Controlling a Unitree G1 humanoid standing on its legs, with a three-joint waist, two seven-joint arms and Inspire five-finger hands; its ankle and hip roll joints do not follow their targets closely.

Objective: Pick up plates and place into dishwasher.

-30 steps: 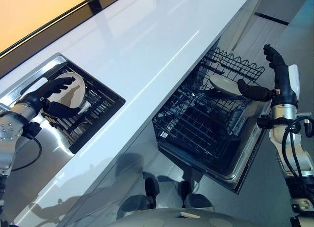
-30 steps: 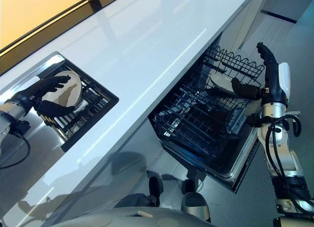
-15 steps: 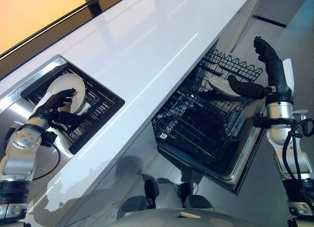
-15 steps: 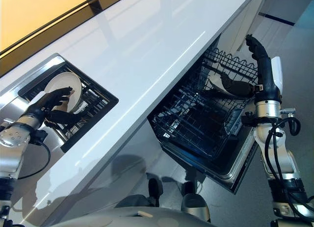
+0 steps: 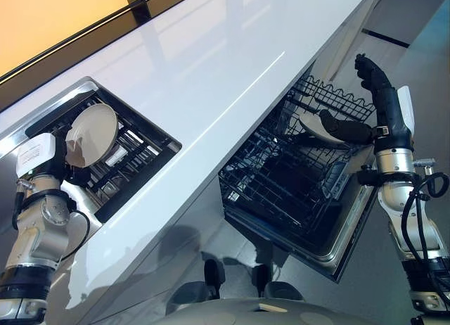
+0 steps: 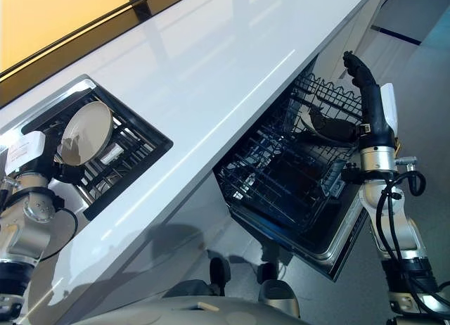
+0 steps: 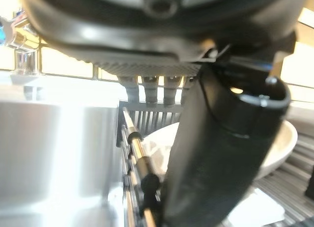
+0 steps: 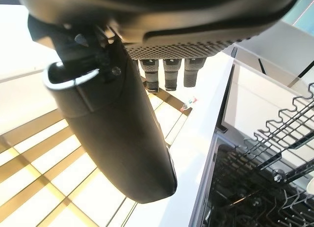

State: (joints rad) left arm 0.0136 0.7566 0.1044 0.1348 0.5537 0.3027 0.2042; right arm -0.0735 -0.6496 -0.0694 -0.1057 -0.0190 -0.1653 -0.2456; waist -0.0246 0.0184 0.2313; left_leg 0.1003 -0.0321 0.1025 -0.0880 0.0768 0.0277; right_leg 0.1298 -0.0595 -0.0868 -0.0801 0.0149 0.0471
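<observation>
Reaching for round cream plate (image 5: 93, 134), left hand (image 5: 70, 171)

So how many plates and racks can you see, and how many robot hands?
Plates: 2, one tilted up at the left hand, one in the dishwasher
Racks: 2, the dark rack set in the counter, and the dishwasher rack
Robot hands: 2, the left hand and the right hand
Total: 6
</observation>
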